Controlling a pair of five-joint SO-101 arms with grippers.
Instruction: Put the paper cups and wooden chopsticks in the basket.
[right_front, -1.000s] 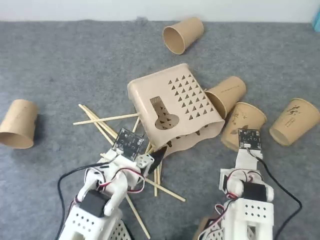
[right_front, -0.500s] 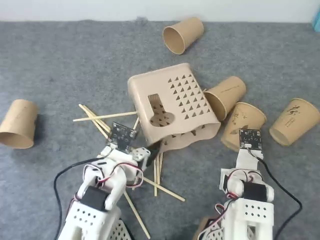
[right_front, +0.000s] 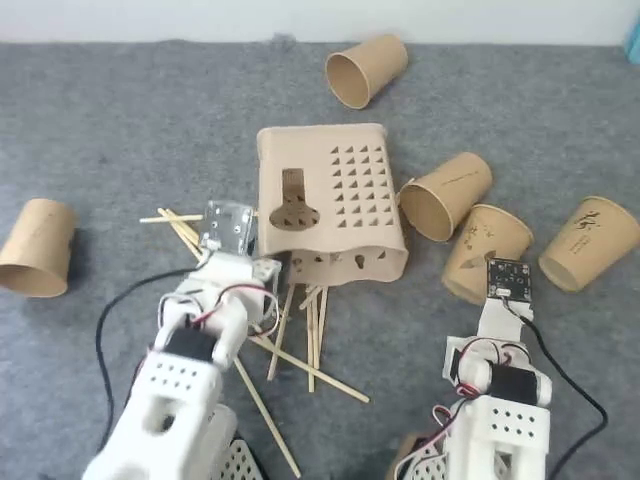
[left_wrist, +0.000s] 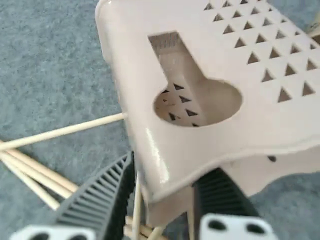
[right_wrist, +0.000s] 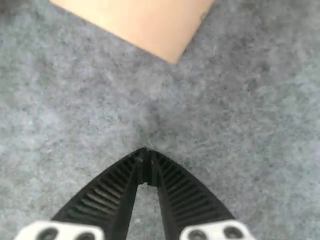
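The beige basket (right_front: 330, 200) lies on its side in mid-table, a perforated side wall facing up. My left gripper (left_wrist: 162, 170) is closing on the basket (left_wrist: 200, 60) rim at its near left corner, and the left arm (right_front: 225, 285) stands just left of it. Several wooden chopsticks (right_front: 300, 330) lie scattered under and in front of the basket, one chopstick (left_wrist: 60, 132) pointing out sideways. Several paper cups lie on their sides: one cup (right_front: 365, 68) far back, one (right_front: 37, 247) at the far left, three (right_front: 487, 250) to the right. My right gripper (right_wrist: 146, 167) is shut and empty over the carpet, just short of a cup (right_wrist: 145, 20).
Grey carpet (right_front: 120, 120) covers the table. A white wall runs along the far edge. The right arm (right_front: 500, 380) stands at the front right, close in front of the cluster of cups.
The left gripper has swung left and away from the front with the basket's rim, turning the basket from slanted to square-on. The right arm has stayed almost still.
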